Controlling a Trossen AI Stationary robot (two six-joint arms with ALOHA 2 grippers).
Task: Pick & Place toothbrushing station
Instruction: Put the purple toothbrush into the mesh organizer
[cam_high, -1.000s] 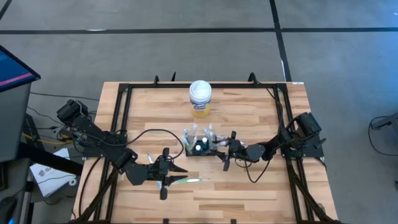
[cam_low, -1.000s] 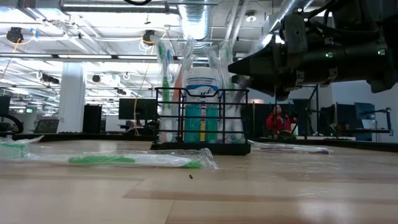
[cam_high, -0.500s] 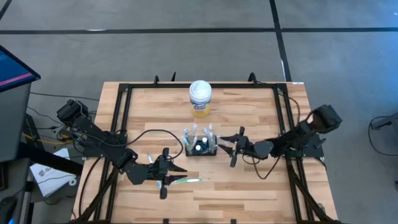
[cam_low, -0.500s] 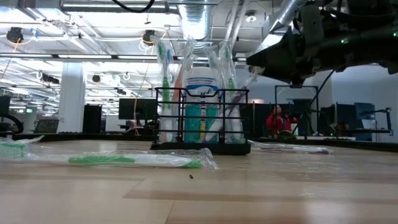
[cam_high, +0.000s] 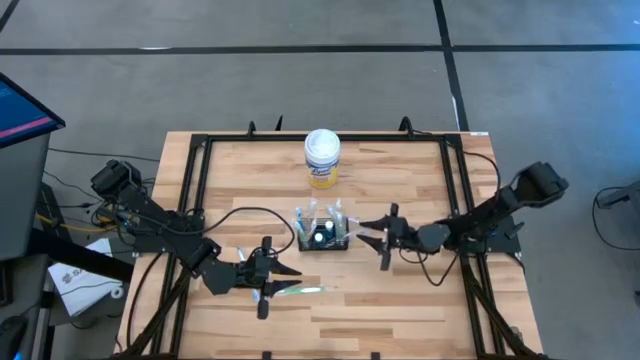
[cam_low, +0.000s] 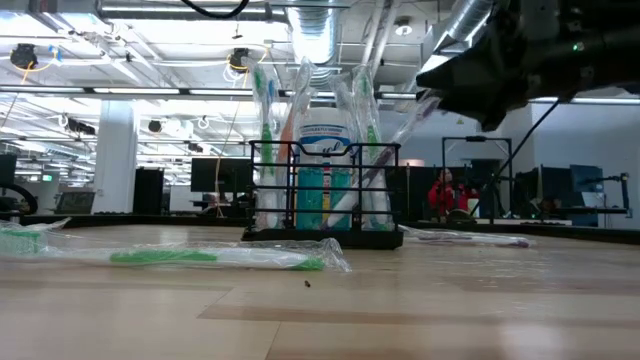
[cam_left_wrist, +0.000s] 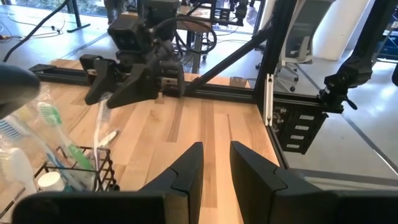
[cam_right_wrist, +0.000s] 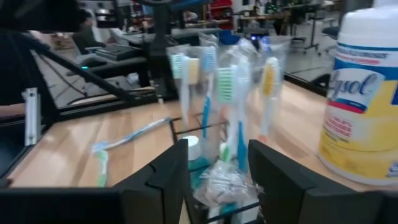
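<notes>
The black wire caddy (cam_high: 322, 236) stands upright near the middle of the table (cam_high: 400, 310), in front of the white-lidded round canister (cam_high: 322, 158) and well apart from it. Wrapped toothbrushes (cam_right_wrist: 239, 102) stand upright in the caddy with two teal bottles beside them.

The right gripper (cam_high: 372, 238) hovers just to the right of the caddy, clear of it, its fingers part open with the wrapped end of a toothbrush between them. Its wrist view looks straight at the caddy and the brushes.

The left gripper (cam_high: 287, 279) is near the table's front edge, to the front left of the caddy. Its jaws stand narrowly apart and empty in its wrist view. A wrapped green toothbrush (cam_high: 298, 290) lies flat on the table right beside this gripper, well apart from the caddy.
</notes>
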